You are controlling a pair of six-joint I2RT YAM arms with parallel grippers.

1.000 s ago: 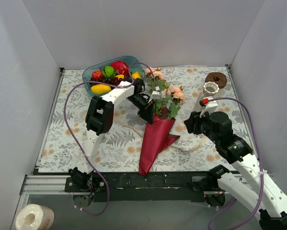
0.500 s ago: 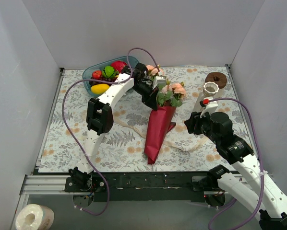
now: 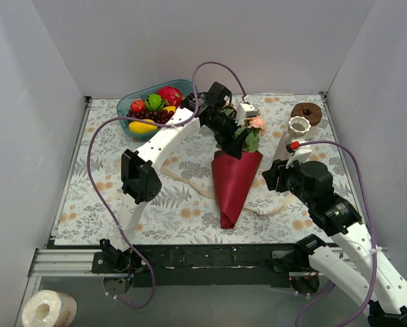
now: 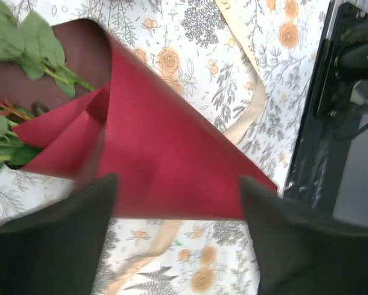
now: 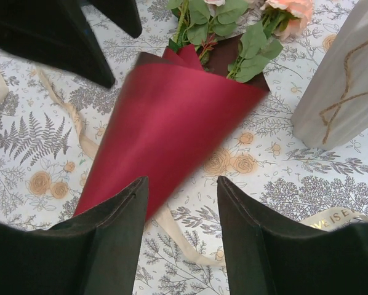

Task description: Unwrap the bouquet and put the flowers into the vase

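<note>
Over the last second the bouquet [image 3: 236, 167] has swung right and away from the near edge, its flowers [image 3: 252, 129] carried toward the back of the table [image 3: 94, 191], and the left gripper [image 3: 236, 138] has parted its fingers after being closed. At far left, a teal bowl [image 3: 125, 103] of fruit [image 3: 156, 102] sits in the back corner, and a broad stretch of patterned tabletop lies between the left wall and the wrapping. The left gripper hovers at the mouth of the dark red paper cone [image 3: 234, 178]; in its own wrist view the fingers stand wide apart with nothing between them. The cone's tip points at the table's near edge, and a loose cream ribbon [image 4: 256, 101] trails on the tabletop beside it. Just right of the cone, the right gripper [image 3: 270, 176] hangs well above the table, jaws apart and holding nothing. Behind it stands the white vase [image 3: 299, 125], near the flowers but apart from them, with a brown ring [image 3: 305, 111] just beyond, close to the right wall.
</note>
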